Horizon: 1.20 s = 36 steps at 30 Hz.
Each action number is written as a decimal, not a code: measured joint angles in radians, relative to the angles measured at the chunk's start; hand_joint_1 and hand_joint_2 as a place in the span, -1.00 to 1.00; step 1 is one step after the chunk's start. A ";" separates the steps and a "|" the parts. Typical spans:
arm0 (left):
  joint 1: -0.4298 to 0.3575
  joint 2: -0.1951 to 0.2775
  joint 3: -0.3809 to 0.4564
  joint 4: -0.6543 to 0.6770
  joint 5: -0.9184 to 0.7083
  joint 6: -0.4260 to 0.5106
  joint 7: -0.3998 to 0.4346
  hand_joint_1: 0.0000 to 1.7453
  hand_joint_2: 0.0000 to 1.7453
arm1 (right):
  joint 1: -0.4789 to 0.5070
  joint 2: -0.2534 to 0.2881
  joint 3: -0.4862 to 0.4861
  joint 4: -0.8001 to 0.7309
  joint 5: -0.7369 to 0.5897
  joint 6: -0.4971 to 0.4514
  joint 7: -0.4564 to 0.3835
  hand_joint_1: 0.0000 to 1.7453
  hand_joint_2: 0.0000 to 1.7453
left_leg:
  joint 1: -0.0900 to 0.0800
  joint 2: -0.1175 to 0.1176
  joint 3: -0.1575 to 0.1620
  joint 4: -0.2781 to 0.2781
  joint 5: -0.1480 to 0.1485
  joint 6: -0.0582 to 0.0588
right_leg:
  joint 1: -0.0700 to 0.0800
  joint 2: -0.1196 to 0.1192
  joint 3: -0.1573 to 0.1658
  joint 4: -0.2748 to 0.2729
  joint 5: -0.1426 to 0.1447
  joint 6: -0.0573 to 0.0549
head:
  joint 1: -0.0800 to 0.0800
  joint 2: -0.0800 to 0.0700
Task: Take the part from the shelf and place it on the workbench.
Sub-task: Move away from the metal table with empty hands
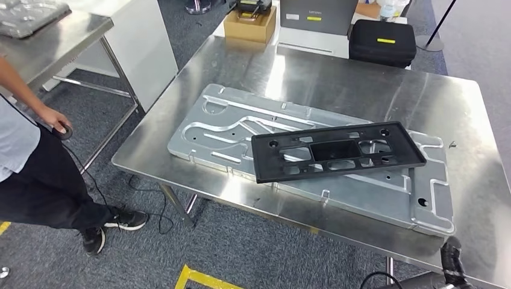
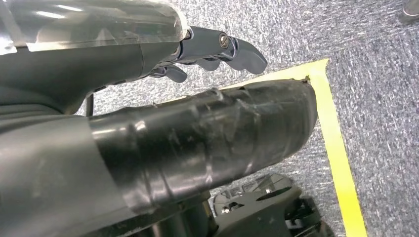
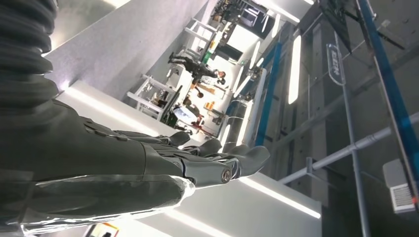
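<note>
A black rectangular part point(image 1: 337, 150) with several cut-outs lies flat on a large silver machined plate point(image 1: 211, 132), which rests on the steel workbench point(image 1: 361, 78) in the head view. My left hand point(image 2: 217, 47) hangs over grey carpet, fingers stretched out and holding nothing. My right hand point(image 3: 207, 158) also has its fingers extended and apart, empty, with ceiling lights and pipes behind it.
A person point(image 1: 24, 156) stands at the left beside a second steel table point(image 1: 54, 42), holding a small dark object on a cable. A cardboard box point(image 1: 250, 24) and a black case point(image 1: 382, 41) sit at the workbench's far edge. Yellow tape point(image 2: 341, 148) marks the carpet.
</note>
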 joint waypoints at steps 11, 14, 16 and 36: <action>-0.001 0.000 -0.001 0.000 0.011 0.004 -0.002 -1.00 -1.00 | 0.003 0.003 0.004 0.000 -0.001 0.000 0.000 -1.00 1.00 | -0.001 -0.003 0.095 -0.089 0.009 0.010 | 0.005 -0.003 -0.058 0.025 0.038 0.028 | 0.000 0.000; -0.002 0.001 -0.001 0.000 0.012 0.006 -0.004 -1.00 -1.00 | 0.004 0.005 0.005 0.000 -0.001 0.000 0.000 -1.00 1.00 | 0.001 0.001 0.086 -0.099 0.032 0.035 | 0.000 -0.001 -0.069 0.047 0.017 0.045 | 0.001 0.000; -0.004 0.001 -0.001 0.000 0.012 0.008 -0.006 -1.00 -1.00 | 0.005 0.005 0.005 0.002 -0.001 0.000 0.000 -1.00 1.00 | 0.002 0.005 0.072 -0.100 0.047 0.048 | -0.002 0.001 -0.104 0.140 -0.060 0.051 | 0.001 0.000; 0.000 0.001 -0.002 0.000 0.012 0.012 -0.001 -1.00 -1.00 | -0.045 0.007 -0.098 0.298 0.012 -0.001 0.042 -1.00 1.00 | 0.000 0.000 -0.026 0.135 -0.069 -0.012 | 0.005 -0.007 -0.043 -0.003 0.032 -0.003 | -0.004 0.000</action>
